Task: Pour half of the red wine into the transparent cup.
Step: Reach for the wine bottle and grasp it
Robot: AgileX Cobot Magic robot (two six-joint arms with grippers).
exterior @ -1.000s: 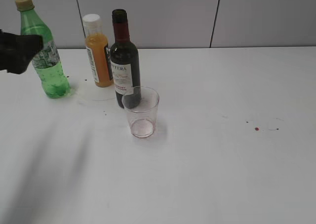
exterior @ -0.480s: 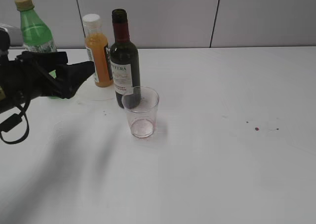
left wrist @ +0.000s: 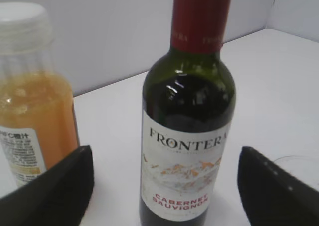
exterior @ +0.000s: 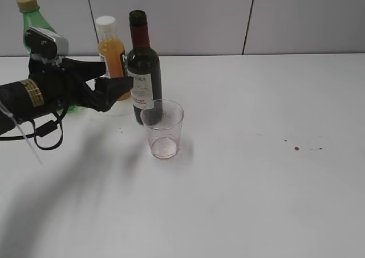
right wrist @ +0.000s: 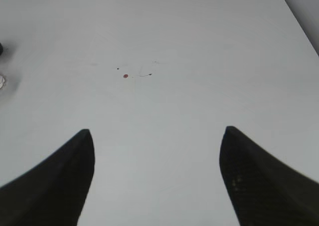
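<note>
claw point(exterior: 117, 78) spread wide beside wine bottle point(exterior: 144, 70)

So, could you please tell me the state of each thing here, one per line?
Wine bottle: upright, uncapped, not gripped.
Cup: upright, only a reddish stain at its bottom.
Juice bottle: upright, capped.
Green bottle: upright, capped.
Left gripper: open, just short of the wine bottle.
Right gripper: open, holding nothing.

I see an orange juice bottle point(exterior: 113, 58) with a white cap standing upright at the back of the white desk point(exterior: 256, 184). A green soda bottle point(exterior: 34, 19) stands to its left, mostly hidden. Small red spots point(exterior: 296, 148) mark the desk on the right.
</note>
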